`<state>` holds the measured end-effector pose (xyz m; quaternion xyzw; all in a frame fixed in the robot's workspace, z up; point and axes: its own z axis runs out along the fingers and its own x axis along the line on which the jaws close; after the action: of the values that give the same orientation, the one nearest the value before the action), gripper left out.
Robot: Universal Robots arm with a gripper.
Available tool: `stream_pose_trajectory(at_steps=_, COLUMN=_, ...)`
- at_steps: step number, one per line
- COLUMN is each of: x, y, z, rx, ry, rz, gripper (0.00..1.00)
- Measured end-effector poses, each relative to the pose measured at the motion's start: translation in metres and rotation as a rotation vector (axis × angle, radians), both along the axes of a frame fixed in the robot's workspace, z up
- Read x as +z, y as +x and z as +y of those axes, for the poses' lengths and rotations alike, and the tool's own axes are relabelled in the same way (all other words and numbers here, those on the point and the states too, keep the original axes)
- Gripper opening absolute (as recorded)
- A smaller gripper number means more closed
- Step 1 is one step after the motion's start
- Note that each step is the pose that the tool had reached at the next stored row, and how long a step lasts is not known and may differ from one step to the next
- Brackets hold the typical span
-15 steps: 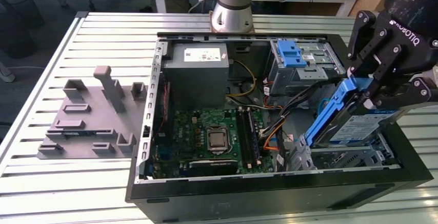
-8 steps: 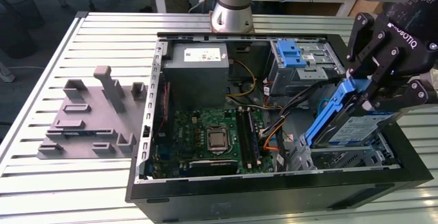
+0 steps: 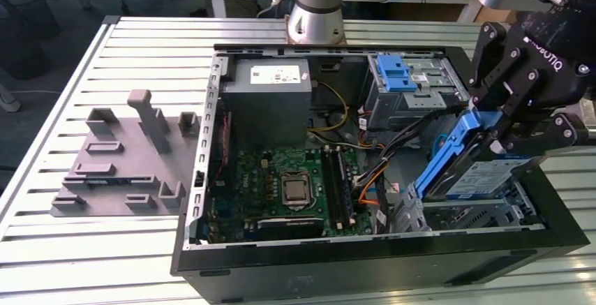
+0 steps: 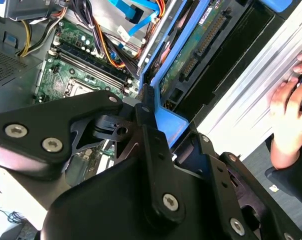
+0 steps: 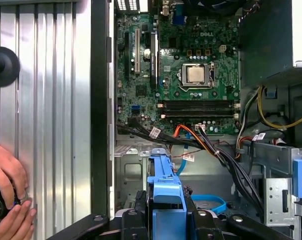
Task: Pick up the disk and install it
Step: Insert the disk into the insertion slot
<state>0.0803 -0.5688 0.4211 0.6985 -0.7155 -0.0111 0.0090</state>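
The gripper [image 3: 510,132] is squeezed tight on the disk [image 3: 477,174] and holds it by its blue sides. The disk hangs tilted, one end high and one end low. It is over the metal bay [image 3: 470,216] in the near corner of the computer case [image 3: 373,266], on the exterior view's right. Its low end is down at the bay, but I cannot tell if it touches.

This looks like the putting-in step. To do it well, I think the disk should be made flat and lined up with the bay, so both blue sides meet the bay walls evenly. Go slow and push softly. The orange and black wires [image 3: 370,179] lie just beside the bay, so take care that none get pinched under the disk.

Now the count:
- one disk
- one gripper
- one case
- one green board [image 3: 284,179]
- one grey power box [image 3: 270,99] at the far side
- one metal cage [image 3: 410,85] with a blue latch, at the far right
- one grey plastic block [image 3: 121,165] on the table [image 3: 56,249], on the exterior view's left

In the first wrist view, a person's two hands [image 5: 6,177] are on the table beside the case.
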Motion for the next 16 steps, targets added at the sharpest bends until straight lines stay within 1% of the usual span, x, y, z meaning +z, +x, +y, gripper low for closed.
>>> stream_pose_trajectory(at_steps=3, x=-0.0032, y=0.0, z=0.0, rx=0.0, ry=0.0, rz=-0.0001, gripper=0.38)
stream_pose_trajectory(at_steps=4, x=-0.0044, y=0.0, z=0.0, rx=0.0, ry=-0.0001, rz=0.0, gripper=0.44)
stream_pose_trajectory(at_steps=8, x=-0.0096, y=0.0, z=0.0, rx=0.0, ry=-0.0001, rz=0.0, gripper=0.44)
stream_pose_trajectory(at_steps=10, x=-0.0117, y=0.0, z=0.0, rx=0.0, ry=-0.0001, rz=0.0, gripper=0.42)
stream_pose_trajectory(at_steps=12, x=-0.0133, y=0.0, z=0.0, rx=0.0, ry=-0.0001, rz=0.0, gripper=0.3)
stream_pose_trajectory(at_steps=13, x=-0.0141, y=0.0, z=0.0, rx=0.0, ry=-0.0001, rz=0.0, gripper=0.3)
stream_pose_trajectory(at_steps=15, x=-0.0161, y=0.0, z=0.0, rx=0.0, ry=0.0001, rz=-0.0001, gripper=0.18)
stream_pose_trajectory(at_steps=16, x=-0.0172, y=0.0, z=0.0, rx=0.0, ry=0.0, rz=-0.0002, gripper=0.18)
